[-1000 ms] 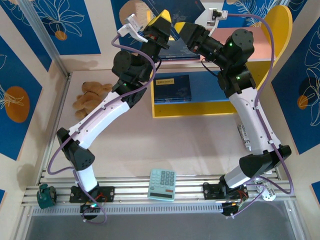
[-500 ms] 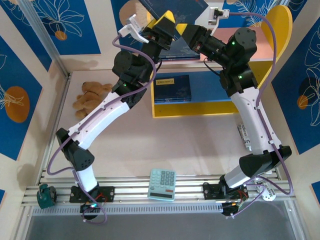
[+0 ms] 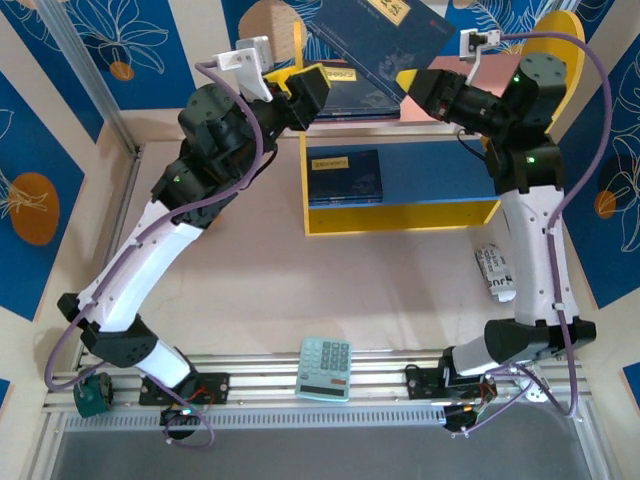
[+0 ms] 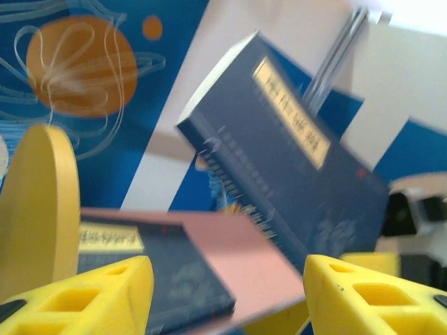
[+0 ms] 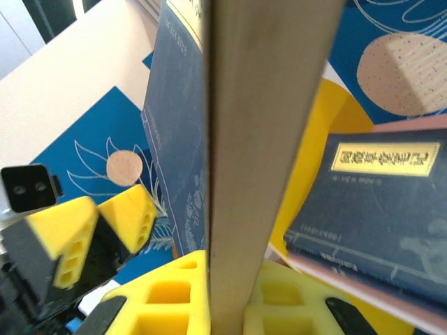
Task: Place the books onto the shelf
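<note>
Nearest me, a mint-green calculator (image 3: 325, 368) lies by the worktop's (image 3: 260, 280) near edge, and it is no part of the job. Further in stands the shelf (image 3: 400, 215). One navy book (image 3: 345, 177) lies flat on its blue lower board and a second book (image 3: 345, 92) on the pink top board. Above that top board the right gripper (image 3: 428, 88) is clamped on a third book (image 3: 385, 35), pinching its edge so the cover hangs tilted in the air, probably angled to slide down onto the one below. Opposite, the left gripper (image 3: 312, 85) hovers with fingers spread and empty, seemingly placed to steady or square the stack.
</note>
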